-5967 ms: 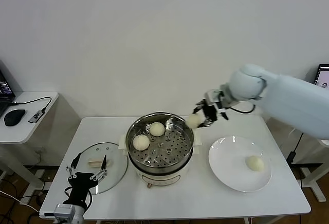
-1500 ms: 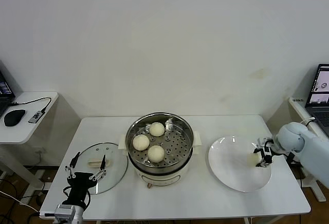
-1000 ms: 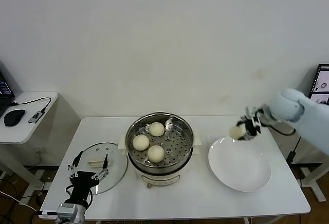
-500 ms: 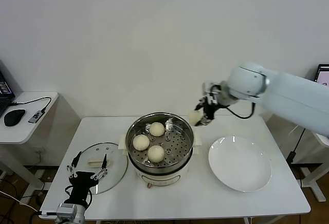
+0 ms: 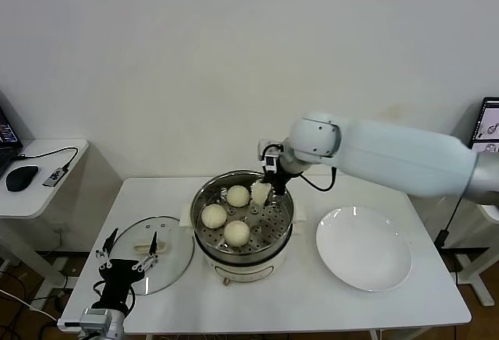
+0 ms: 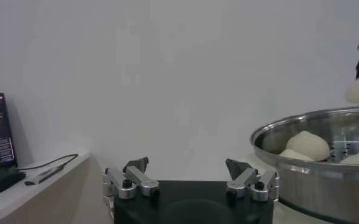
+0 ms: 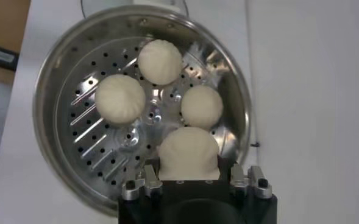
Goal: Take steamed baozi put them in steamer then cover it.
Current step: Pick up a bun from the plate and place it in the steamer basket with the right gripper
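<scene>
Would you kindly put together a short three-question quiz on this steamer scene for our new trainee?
1. How many baozi rest on the tray of the steamer?
2. True or false: the white plate holds one bun.
3. Which gripper holds a baozi: A) left, B) right, C) neither?

Key:
1. Three; a fourth baozi is above the tray, held in the right gripper.
2. False; the plate is bare.
3. B. The left gripper is open, held well above the cover, which lies on the table.
</scene>
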